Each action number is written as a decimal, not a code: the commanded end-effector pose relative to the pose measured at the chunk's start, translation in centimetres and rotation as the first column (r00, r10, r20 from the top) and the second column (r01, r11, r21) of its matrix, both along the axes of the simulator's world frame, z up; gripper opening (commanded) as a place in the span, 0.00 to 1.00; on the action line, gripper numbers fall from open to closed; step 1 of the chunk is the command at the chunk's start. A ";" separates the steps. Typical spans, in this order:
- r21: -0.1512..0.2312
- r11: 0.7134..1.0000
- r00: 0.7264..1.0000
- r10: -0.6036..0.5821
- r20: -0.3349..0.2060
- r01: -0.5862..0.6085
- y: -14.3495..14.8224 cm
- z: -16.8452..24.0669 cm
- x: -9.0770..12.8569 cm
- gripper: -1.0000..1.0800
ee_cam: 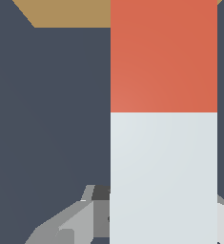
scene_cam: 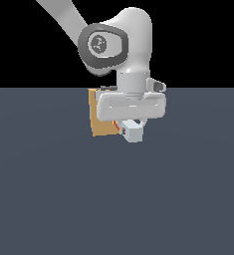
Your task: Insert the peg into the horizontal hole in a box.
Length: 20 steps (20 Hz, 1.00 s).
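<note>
**Peg held at the box face**

Above the dark tabletop (scene_cam: 116, 199), in the exterior view, my arm comes down from the top and my jaws (scene_cam: 132, 124) hang low, close over the surface. The peg (scene_cam: 133, 132) sits between them, its pale grey-white end pointing toward the camera and a sliver of its red part showing behind. The jaws are closed onto the peg, one finger on each side of it. Just behind, on the exterior view's left, stands the tan-orange box (scene_cam: 101, 122), partly hidden by my hand. The peg's red end lies right by the box's face, but I cannot tell whether it touches. The hole is not visible here.

In the wrist view, the peg (ee_cam: 163, 143) fills much of the picture, white near me and red farther out. Grey parts of my fingers (ee_cam: 75, 221) show at its near end, pressed beside it. The red end reaches up to the box (ee_cam: 70, 13), of which only a tan strip shows beyond. I cannot see the hole here either.
</note>
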<state>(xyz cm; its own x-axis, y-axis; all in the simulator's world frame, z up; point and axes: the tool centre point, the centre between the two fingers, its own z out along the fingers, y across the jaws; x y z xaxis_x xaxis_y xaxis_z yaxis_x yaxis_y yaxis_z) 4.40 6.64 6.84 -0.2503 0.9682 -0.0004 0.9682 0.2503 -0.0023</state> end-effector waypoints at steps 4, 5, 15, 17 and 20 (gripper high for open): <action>0.000 1.000 1.000 0.000 0.001 0.000 0.6 0.0 -0.2 0.00; 0.000 1.000 1.000 0.000 0.001 0.000 1.0 0.0 -0.3 0.00; 0.000 1.000 1.000 0.001 0.003 -0.001 7.9 0.2 -2.1 0.00; 0.001 1.000 1.000 0.001 0.004 -0.001 8.9 0.2 -2.4 0.00; 0.001 1.000 1.000 0.001 0.004 -0.001 9.8 0.2 -2.6 0.00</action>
<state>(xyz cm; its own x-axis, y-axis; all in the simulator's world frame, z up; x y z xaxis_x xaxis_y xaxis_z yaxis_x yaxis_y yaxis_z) 1.88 15.63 6.86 -0.2476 0.9688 -0.0023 0.9688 0.2476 -0.0025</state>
